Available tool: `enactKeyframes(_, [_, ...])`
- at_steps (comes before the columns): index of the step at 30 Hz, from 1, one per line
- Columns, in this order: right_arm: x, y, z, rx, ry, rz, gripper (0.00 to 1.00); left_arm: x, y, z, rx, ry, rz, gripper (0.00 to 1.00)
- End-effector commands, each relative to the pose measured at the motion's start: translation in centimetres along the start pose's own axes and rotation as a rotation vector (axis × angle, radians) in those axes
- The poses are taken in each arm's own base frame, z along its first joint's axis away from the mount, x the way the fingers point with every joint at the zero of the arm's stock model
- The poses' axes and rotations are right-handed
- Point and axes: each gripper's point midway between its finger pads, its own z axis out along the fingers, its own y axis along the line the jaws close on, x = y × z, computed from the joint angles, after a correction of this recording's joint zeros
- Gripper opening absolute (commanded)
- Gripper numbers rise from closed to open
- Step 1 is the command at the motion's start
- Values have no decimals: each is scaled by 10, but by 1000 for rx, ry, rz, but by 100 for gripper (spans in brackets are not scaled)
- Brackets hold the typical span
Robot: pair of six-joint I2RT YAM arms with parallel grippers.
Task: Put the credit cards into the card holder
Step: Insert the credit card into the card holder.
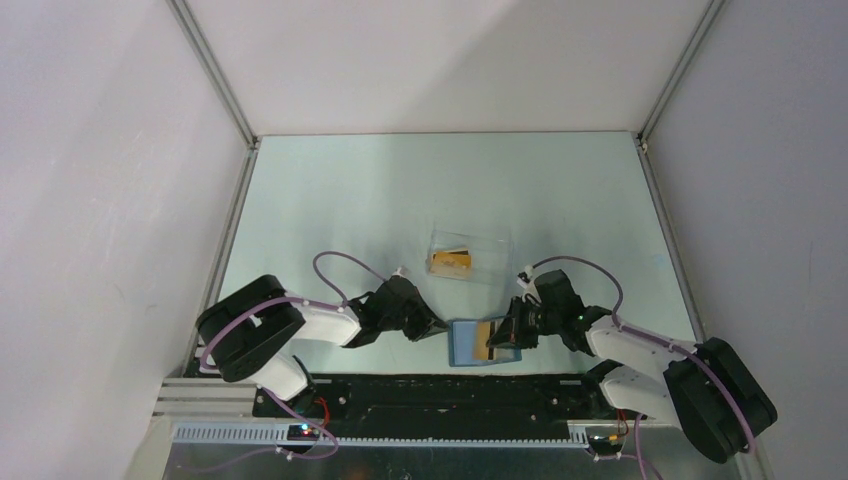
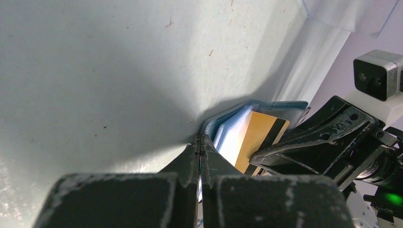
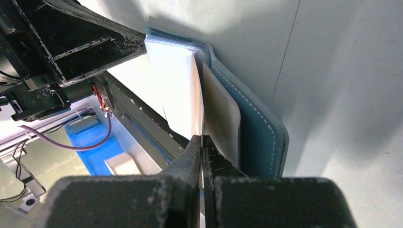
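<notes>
Card holder, stitched blue, 6 o'clock edge of table, left gripper pressed together, right gripper pinching flat orange credit card

blue card holder open near table's front edge; orange-gold black-striped credit card partly inside.
</notes>
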Motion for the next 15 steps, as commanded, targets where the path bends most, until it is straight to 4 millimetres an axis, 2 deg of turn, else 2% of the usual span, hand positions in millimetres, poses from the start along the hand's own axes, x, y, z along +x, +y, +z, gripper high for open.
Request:
enactKeyframes(1, [14, -12, -3, 49, 52, 29, 0, -6, -1, 5, -10, -24, 26, 0])
enactKeyframes(7, [17, -13, -5, 74, 89, 5, 0, -6, -4, 9, -9, -13, 50, 0])
enactKeyframes(15, [21, -25, 4, 122, 172, -11, 0, -5, -6, 11, -12, 0, 66, 0])
